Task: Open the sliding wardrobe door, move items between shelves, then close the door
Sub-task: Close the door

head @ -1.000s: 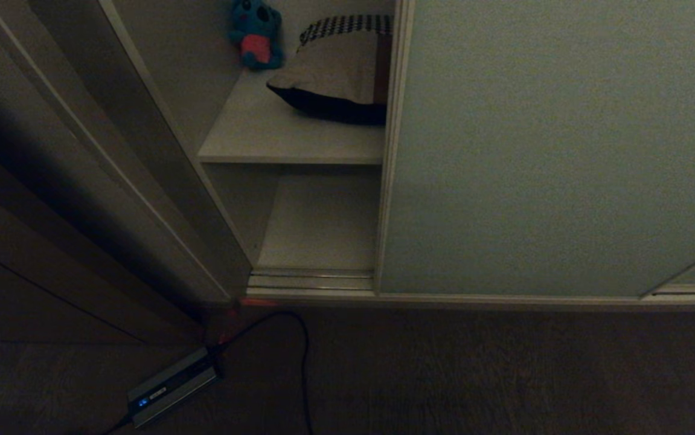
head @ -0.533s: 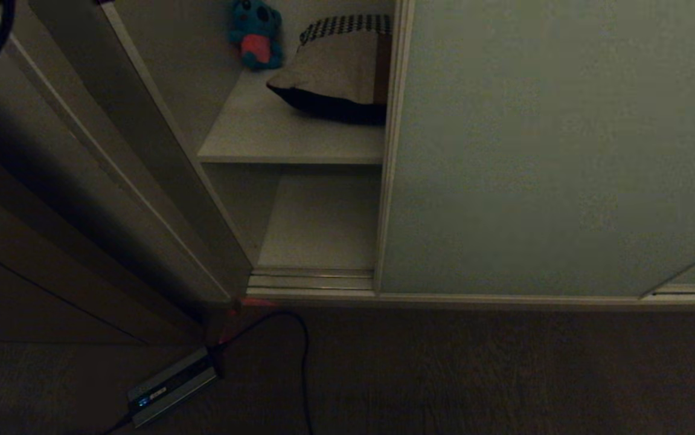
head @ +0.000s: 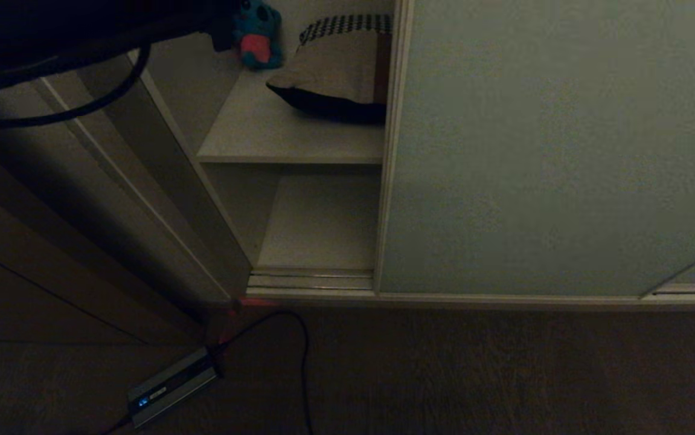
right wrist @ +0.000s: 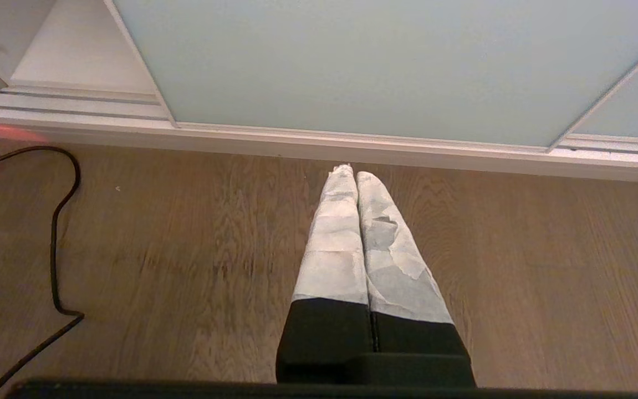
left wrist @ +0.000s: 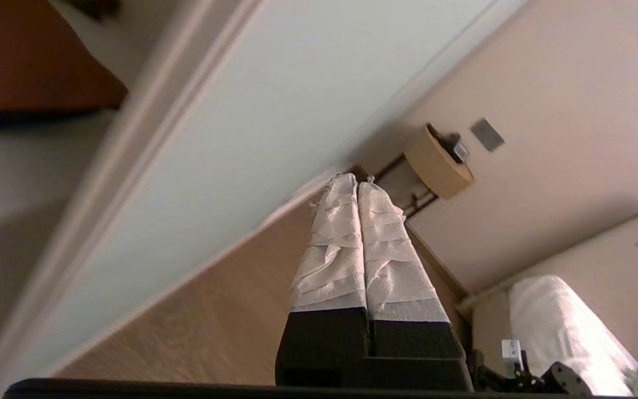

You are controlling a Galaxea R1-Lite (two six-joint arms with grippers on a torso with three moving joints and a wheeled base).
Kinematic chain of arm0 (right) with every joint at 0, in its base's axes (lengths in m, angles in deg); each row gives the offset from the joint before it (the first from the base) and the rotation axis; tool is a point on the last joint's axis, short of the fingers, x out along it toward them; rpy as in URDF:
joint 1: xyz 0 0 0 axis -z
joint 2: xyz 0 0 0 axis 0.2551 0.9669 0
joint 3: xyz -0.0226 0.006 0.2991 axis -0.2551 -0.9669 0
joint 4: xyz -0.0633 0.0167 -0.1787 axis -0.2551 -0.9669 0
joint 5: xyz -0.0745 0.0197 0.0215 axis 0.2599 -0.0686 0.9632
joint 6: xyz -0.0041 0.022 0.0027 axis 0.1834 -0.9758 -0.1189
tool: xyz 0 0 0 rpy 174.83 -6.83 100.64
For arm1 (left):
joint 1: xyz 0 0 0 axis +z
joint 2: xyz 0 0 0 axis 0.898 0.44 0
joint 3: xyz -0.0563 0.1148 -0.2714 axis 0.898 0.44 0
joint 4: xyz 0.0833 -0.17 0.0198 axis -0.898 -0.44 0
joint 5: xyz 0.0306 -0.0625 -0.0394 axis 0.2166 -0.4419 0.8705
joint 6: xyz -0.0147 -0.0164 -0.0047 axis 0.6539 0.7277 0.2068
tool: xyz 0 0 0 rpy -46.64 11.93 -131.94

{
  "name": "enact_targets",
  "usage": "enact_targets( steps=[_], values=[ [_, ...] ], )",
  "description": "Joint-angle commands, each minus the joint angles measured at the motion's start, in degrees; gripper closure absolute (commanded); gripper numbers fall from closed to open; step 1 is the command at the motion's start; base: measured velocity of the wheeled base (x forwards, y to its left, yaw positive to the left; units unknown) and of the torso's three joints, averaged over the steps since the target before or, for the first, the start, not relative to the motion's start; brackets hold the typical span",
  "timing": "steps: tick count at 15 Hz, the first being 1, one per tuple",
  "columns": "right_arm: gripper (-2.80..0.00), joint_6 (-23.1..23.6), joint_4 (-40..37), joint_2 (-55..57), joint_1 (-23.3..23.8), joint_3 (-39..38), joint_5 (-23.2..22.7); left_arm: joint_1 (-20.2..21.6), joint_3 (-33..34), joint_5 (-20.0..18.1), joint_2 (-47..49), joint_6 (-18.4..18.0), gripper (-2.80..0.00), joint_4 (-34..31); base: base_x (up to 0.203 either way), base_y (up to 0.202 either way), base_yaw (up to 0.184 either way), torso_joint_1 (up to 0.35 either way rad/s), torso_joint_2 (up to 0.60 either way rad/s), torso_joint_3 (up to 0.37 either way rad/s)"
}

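The sliding wardrobe door, a pale grey-green panel, is pushed right and leaves a gap on the left. On the upper shelf in that gap stand a teal koala plush and, to its right, a cushion half hidden behind the door edge. The lower shelf is bare. My left arm reaches in dark from the upper left, its end just left of the koala. The left gripper is shut and empty, beside the door. My right gripper hangs shut and empty over the floor, short of the door.
A ribbed floor track runs below the gap. A power brick and its black cable lie on the wooden floor at front left. Brown panelling flanks the wardrobe's left side. A black cable loops under my left arm.
My left arm has swung into the head view from the upper left corner and stretched rightward up to the koala. The items, door and right gripper are unchanged.
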Motion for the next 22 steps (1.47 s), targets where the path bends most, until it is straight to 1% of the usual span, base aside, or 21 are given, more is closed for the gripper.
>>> enact_targets(
  steps=[1,5,8,10,14,17,19,22],
  values=[
    [0.00,0.0,0.0,0.1,0.0,-0.2,0.0,-1.5,-0.3,0.0,3.7,0.1,0.00,0.9,0.000,0.000,0.000,0.000,0.00,0.000],
    [0.00,0.0,0.0,0.1,0.0,-0.2,0.0,-3.4,-2.0,3.1,10.4,0.1,0.00,4.8,0.000,0.000,0.000,0.000,0.00,0.000],
    [0.00,0.0,0.0,0.1,0.0,-0.2,0.0,-4.4,-2.1,3.6,13.6,0.1,0.00,6.7,0.000,0.000,0.000,0.000,0.00,0.000],
    [0.00,0.0,0.0,0.1,0.0,-0.2,0.0,-4.9,-2.7,5.6,15.9,0.0,0.00,8.3,0.000,0.000,0.000,0.000,0.00,0.000],
    [0.00,0.0,0.0,0.1,0.0,-0.2,0.0,-6.2,-5.4,12.4,21.4,0.0,0.00,12.0,0.000,0.000,0.000,0.000,0.00,0.000],
    [0.00,0.0,0.0,0.1,0.0,-0.2,0.0,-7.1,-7.3,15.7,24.6,0.3,0.00,14.2,0.000,0.000,0.000,0.000,0.00,0.000],
    [0.00,0.0,0.0,0.1,0.0,-0.2,0.0,-7.6,-8.2,18.0,25.4,0.3,0.00,14.5,0.000,0.000,0.000,0.000,0.00,0.000],
    [0.00,0.0,0.0,0.1,0.0,-0.2,0.0,-8.2,-10.4,23.6,27.4,0.3,0.00,15.9,0.000,0.000,0.000,0.000,0.00,0.000]
  ],
)
